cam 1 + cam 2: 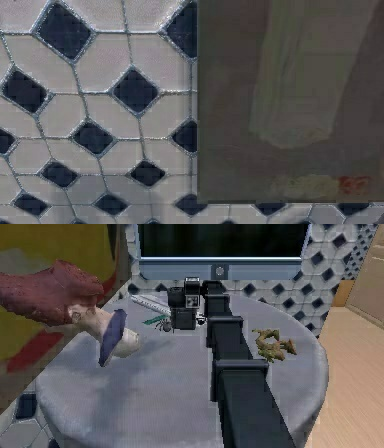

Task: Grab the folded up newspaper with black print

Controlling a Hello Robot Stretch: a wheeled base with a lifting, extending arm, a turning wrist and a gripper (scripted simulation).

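reaching arm [238, 369]: out over the round grey table [150, 399]
my gripper [162, 316]: near a pale folded paper [147, 300]
jaws: can't tell their state, nor whether i hold anything

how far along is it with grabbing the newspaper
Done: the arm is extended across the grey table. In hand: the gripper is near a pale flat thing, possibly the newspaper. Left: lifting it clear of the table; I cannot tell whether anything is held.

The arm [236, 364] is a dark, square-section bar in stepped segments; the gripper [160, 318] has a dark boxy body behind two thin fingers [157, 321], with two small black-marked white squares [220, 271] beside it.
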